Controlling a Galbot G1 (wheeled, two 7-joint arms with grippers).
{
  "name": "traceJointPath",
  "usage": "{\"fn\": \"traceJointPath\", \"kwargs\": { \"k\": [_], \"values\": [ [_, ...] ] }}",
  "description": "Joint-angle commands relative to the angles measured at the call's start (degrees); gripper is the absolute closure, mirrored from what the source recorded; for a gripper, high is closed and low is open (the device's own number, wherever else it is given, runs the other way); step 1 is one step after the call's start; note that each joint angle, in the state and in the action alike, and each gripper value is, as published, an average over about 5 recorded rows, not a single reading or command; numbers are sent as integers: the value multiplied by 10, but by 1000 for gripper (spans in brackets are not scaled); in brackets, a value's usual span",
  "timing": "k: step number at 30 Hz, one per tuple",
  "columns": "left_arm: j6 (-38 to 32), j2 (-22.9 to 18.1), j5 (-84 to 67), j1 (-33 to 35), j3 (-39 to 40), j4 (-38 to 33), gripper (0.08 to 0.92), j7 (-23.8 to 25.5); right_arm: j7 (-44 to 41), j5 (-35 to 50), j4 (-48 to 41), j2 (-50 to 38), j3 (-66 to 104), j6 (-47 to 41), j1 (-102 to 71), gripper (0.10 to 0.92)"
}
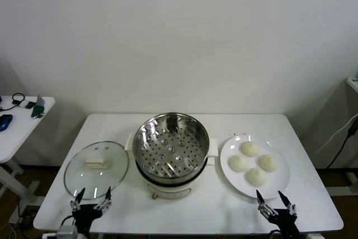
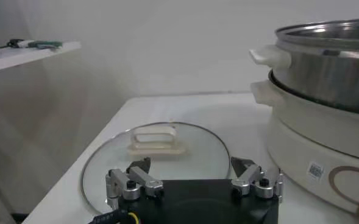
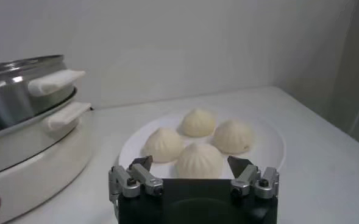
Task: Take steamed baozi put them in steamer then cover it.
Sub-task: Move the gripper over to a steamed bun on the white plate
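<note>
Several cream-white baozi (image 1: pixel 256 164) lie on a white plate (image 1: pixel 281 186) at the right of the table; they also show in the right wrist view (image 3: pixel 199 159). The empty steel steamer (image 1: pixel 170 143) stands on its white pot base at the centre and shows in the left wrist view (image 2: pixel 325 61). The glass cover (image 1: pixel 96 167) with a cream handle lies flat on the table left of the steamer, also in the left wrist view (image 2: pixel 155 155). My left gripper (image 1: pixel 90 200) is open at the table's front edge, before the cover. My right gripper (image 1: pixel 276 201) is open at the front edge, before the plate.
A white side table (image 1: pixel 17 118) with small items stands off to the left. A dark cable (image 1: pixel 342 138) hangs at the far right. The white table (image 1: pixel 224 208) has bare room in front of the steamer.
</note>
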Motion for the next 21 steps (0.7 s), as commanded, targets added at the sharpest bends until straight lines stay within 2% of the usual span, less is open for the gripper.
{"fn": "traceJointPath", "kwargs": {
  "k": [1, 6, 11, 16, 21],
  "values": [
    [0, 1, 0, 0, 1, -6, 177, 0, 6, -6, 1, -30, 16, -63, 71, 203],
    [1, -1, 0, -5, 8, -12, 177, 2, -4, -22, -59, -143, -29, -165, 265, 203],
    [-3, 4, 4, -4, 12, -19, 177, 5, -130, -92, -146, -311, -194, -240, 460, 203],
    [-7, 5, 2, -3, 12, -23, 177, 5, -258, -137, -224, -425, -485, -202, 707, 203],
    [-9, 1, 3, -4, 14, -26, 177, 6, -437, -217, -284, -463, -748, -101, 941, 203]
  ]
}}
